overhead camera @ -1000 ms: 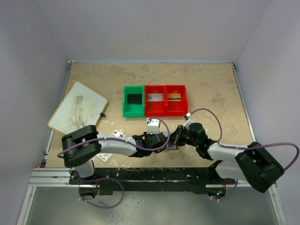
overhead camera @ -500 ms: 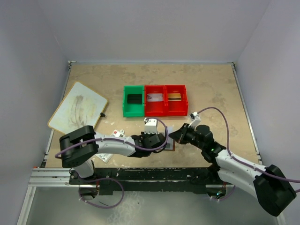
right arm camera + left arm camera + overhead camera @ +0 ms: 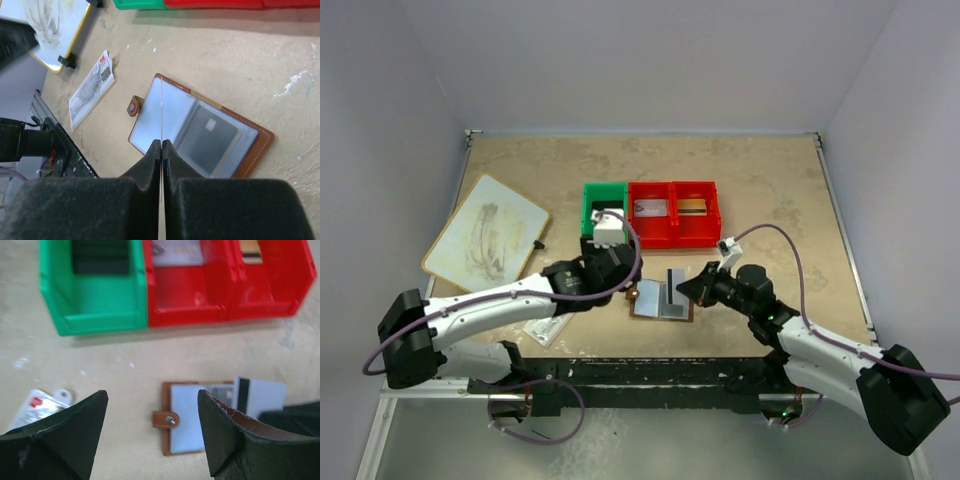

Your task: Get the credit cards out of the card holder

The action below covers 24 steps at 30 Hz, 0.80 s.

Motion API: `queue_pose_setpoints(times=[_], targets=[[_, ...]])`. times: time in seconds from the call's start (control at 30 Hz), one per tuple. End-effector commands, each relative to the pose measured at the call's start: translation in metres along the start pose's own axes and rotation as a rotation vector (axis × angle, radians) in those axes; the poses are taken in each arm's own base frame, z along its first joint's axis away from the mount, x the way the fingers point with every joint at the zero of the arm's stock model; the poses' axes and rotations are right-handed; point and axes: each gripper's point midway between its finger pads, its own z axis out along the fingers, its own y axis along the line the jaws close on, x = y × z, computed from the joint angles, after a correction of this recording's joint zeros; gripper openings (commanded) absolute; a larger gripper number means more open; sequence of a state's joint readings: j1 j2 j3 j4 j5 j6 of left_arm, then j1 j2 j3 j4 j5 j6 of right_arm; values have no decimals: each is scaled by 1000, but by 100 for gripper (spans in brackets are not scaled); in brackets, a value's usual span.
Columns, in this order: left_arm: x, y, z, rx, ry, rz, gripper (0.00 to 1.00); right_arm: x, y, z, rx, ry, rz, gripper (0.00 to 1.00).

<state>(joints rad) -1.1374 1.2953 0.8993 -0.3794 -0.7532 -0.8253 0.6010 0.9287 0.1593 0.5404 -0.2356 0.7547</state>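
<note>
Top view: the card holder (image 3: 655, 305) lies open and flat on the desk (image 3: 770, 190), near the front edge, between the two arms and on the near side of the row of bins. Its long axis runs left to right, roughly parallel to the front edge. The clear pockets face up and the studded tab points left. The right claw (image 3: 694, 291) is closed on a card (image 3: 672, 285) with a black stripe and holds it over the right half of the holder. This is judged to be a card being drawn clear of its pocket. The left claw (image 3: 620, 275) hovers open and empty just left of the holder, in front of the green bin (image 3: 604, 238). Nothing pins the holder down. Left wrist view: the spread fingers frame the holder from above, with the tab near the centre and the striped card at the holder's right end. The red bins (image 3: 185, 310) beyond contain flat items that look like cards, so they are judged to be the drop point. Right wrist view: the card shows edge-on as a thin line between the closed fingers. Its plane is upright and its long axis points away from the claw, across the holder. A dark card is visible in a pocket on the right page, so the task is judged incomplete.
</note>
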Motion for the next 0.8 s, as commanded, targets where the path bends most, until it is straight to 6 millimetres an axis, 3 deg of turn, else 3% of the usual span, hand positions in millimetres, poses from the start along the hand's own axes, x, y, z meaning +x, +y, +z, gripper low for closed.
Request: queue_pose_setpoints(times=[0.0,0.1,0.2,0.4,0.63,0.77], targets=[[-53,70,-6,-183,-16,64,71,-36,31,2,-104,-95,-119,0],[-78,111,-12,-293,-39,52,72,-41,34,1,-112,-110,-163,0],[-86,144,-15,-364,-65,33,74,-48,40,-3,-129,-131,-210,0],[-68,151,-9,-343,9,67,76,-69,51,-10,-127,-177,-362,0],[-76,174,-22,-454,-46,81,77,-113,59,-5,-76,-265,-686,0],[-79,182,-29,-478,-74,64,77,-135,62,12,-40,-267,-774,0]])
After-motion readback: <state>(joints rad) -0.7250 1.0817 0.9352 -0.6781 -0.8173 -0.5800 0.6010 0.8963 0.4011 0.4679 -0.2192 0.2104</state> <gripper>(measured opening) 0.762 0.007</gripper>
